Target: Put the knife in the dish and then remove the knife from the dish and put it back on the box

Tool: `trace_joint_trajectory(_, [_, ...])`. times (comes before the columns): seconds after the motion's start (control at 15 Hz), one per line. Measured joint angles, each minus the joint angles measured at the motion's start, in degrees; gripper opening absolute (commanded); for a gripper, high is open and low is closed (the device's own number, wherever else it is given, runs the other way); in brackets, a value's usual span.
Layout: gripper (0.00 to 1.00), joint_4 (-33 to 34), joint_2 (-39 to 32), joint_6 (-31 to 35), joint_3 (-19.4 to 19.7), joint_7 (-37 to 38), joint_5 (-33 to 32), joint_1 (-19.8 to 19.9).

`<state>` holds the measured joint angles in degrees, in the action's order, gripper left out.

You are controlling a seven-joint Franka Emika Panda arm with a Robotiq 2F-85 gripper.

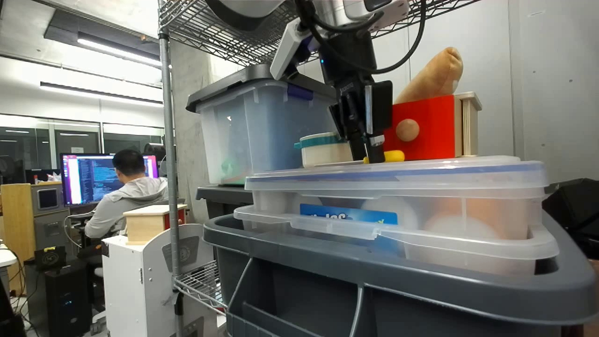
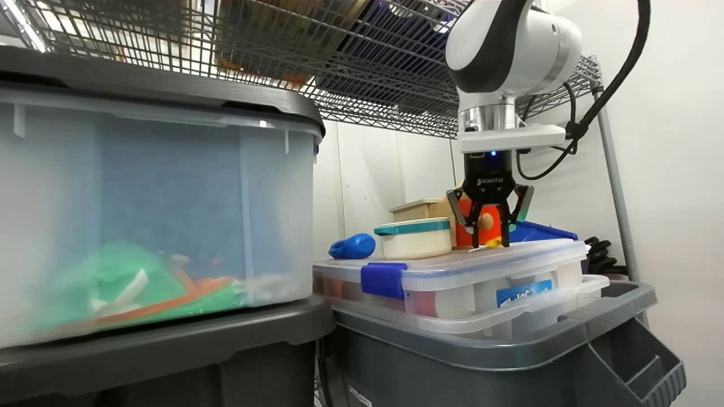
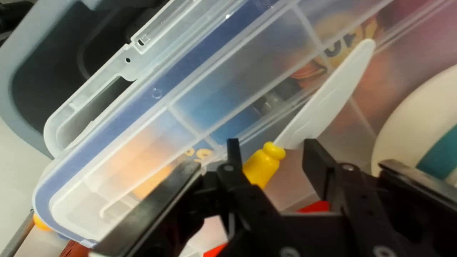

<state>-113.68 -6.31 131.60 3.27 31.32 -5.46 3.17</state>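
Gripper downward, fingers apart astride the knife.
Only the wrist view (from above) shows its white blade broadside.

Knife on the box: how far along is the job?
Done: nothing confirmable; the knife lies on the box, and whether it has visited the dish doesn't show.
In hand: the pincer straddles its yellow handle, jaws apart, probably about to grip.
Left, if it hasn't: into the dish nearby, then back onto the box.
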Motion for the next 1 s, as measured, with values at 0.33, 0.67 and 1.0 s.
trace_joint_trajectory(0.33, [0.04,0.72,-0.06,-0.2,0.0,0.33,0.04,-0.85])
trace_joint_trajectory(0.67, [0.04,0.75,-0.06,-0.29,0.0,0.33,0.04,-0.91])
trace_joint_trajectory(1.0, [0.04,0.88,0.15,-1.62,0.0,0.33,0.19,-0.97])
